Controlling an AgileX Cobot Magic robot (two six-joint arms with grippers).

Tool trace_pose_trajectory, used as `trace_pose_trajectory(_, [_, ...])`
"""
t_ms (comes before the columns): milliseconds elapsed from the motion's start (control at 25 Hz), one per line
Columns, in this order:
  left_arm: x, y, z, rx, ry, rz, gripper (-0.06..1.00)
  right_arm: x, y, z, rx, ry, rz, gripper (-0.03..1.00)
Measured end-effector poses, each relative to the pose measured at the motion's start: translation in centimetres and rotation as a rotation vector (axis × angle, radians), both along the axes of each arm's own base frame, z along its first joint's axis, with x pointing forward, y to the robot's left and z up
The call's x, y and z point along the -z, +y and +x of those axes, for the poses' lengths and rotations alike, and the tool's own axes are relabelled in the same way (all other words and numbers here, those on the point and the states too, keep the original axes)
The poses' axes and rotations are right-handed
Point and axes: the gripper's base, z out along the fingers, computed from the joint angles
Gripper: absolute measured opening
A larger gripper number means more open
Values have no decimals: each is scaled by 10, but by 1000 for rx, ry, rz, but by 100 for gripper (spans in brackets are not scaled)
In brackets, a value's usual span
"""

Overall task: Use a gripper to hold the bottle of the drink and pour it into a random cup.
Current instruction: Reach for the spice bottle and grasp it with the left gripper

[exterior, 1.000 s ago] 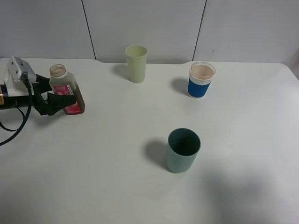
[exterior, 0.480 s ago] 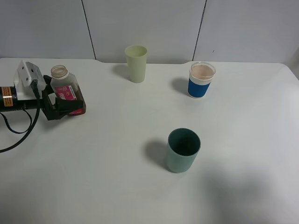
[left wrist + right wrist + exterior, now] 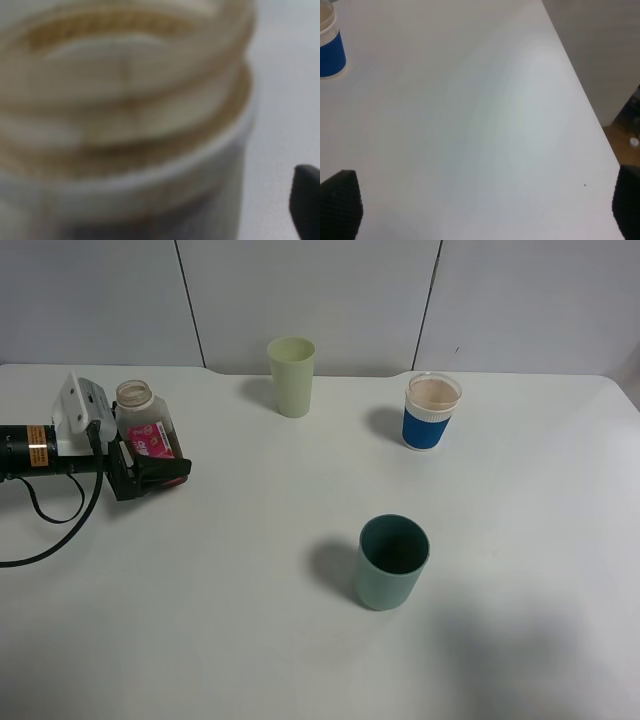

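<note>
Pink-labelled and capless, the bottle (image 3: 145, 425) stands upright on the white table (image 3: 250, 640) at its far left, brown drink showing through the clear body. The left gripper (image 3: 160, 468) reaches in low from the left edge, its black fingers set on either side of the bottle's lower body, below the shoulder, where the squarish walls give flat faces to press on and the open neck is left free for pouring. The jaws stand wide apart. In the left wrist view the threaded neck fills the picture, and the one fingertip (image 3: 306, 200) in sight has a strip of bare table between it and the bottle wall, so the grip does not look made yet. The far finger is hidden behind the bottle.

The pale yellow-green cup (image 3: 291, 376) waits upright at the far edge, right of the bottle and well apart from it. It is the nearest cup for this arm. A blue-sleeved cup (image 3: 432, 412) stands farther right and a dark teal cup (image 3: 392, 562) nearer the front.

The right gripper (image 3: 482, 207) hangs above bare table on the right side, jaws spread with nothing between them, clear of the work.

The next step is likely to close firmly before lifting. Being open-topped, the bottle would spill if it tilted.
</note>
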Motion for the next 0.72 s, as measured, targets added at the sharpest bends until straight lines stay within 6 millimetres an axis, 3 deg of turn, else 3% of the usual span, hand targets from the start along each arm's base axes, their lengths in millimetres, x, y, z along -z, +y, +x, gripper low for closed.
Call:
trace_pose_trajectory(480, [11,-3,2,22,-4,11,67,0,0,0,0,0,0,100])
trace_pose_trajectory(600, [12,-3,2,20,-17,17,59,0,0,0,0,0,0,100])
trace_pose_trajectory(720, [12,-3,2,29,-52,35,43,0,0,0,0,0,0,100])
